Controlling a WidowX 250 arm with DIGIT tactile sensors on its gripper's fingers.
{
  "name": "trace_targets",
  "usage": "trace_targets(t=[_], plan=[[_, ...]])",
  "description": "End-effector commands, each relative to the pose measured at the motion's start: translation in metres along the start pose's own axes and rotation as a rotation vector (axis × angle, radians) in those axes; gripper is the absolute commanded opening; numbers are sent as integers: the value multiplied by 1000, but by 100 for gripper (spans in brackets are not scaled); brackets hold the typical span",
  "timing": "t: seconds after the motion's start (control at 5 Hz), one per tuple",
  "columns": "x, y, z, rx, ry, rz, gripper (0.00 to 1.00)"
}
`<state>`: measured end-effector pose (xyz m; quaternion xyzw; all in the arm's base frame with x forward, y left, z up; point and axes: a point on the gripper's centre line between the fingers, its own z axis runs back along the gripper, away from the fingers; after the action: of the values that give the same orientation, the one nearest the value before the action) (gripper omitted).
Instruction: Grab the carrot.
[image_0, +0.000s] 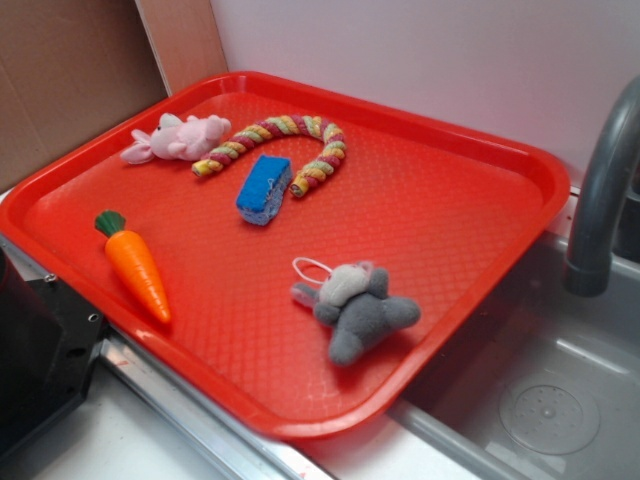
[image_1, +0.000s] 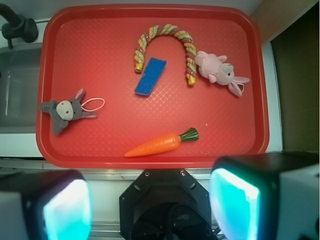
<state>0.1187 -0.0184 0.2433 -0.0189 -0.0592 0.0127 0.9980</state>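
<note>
The small smooth orange plastic carrot with a dark green stub top (image_0: 135, 264) (image_1: 160, 142) lies flat on the red plastic tray with a raised rim (image_0: 420, 200) (image_1: 100, 65), close to the tray's long rim on the robot side and about parallel to that rim. Nothing touches the carrot; bare red tray surface is open all around it, and only the low rim is near along one side. The grey plush bunny with a white loop (image_0: 358, 308) (image_1: 66, 111) lies well apart from it, near the tray edge by the grey sink (image_0: 560, 400). The blue rectangular sponge (image_0: 264, 187) (image_1: 150, 76) sits in the middle part, just at the opening of the twisted multicoloured rope bent into an arch (image_0: 285, 140) (image_1: 165, 45), and the pink plush bunny (image_0: 178, 137) (image_1: 219, 71) lies next to one end of this rope, toward the far rim. The wrist view shows the whole tray from above and the gripper (image_1: 150, 202) with its two pale fingers (image_1: 65, 205) wide apart and empty, held outside the tray over the metal edge of the counter. The exterior view does not show the fingers, but it shows the dark grey faucet (image_0: 605, 190) standing over the sink, the white back wall and the brown board at the far corner.
</note>
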Motion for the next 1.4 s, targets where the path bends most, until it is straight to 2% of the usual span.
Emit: trace_targets(t=[0.0, 0.2, 0.6, 0.8, 1.2], plan=[[0, 0, 0, 0, 0, 0, 100], [-4, 15, -49, 0, 24, 158, 100], [-13, 20, -116, -8, -20, 549, 100], [-13, 20, -146, -2, -3, 666, 100], [-8, 22, -197, 4, 34, 694, 100]])
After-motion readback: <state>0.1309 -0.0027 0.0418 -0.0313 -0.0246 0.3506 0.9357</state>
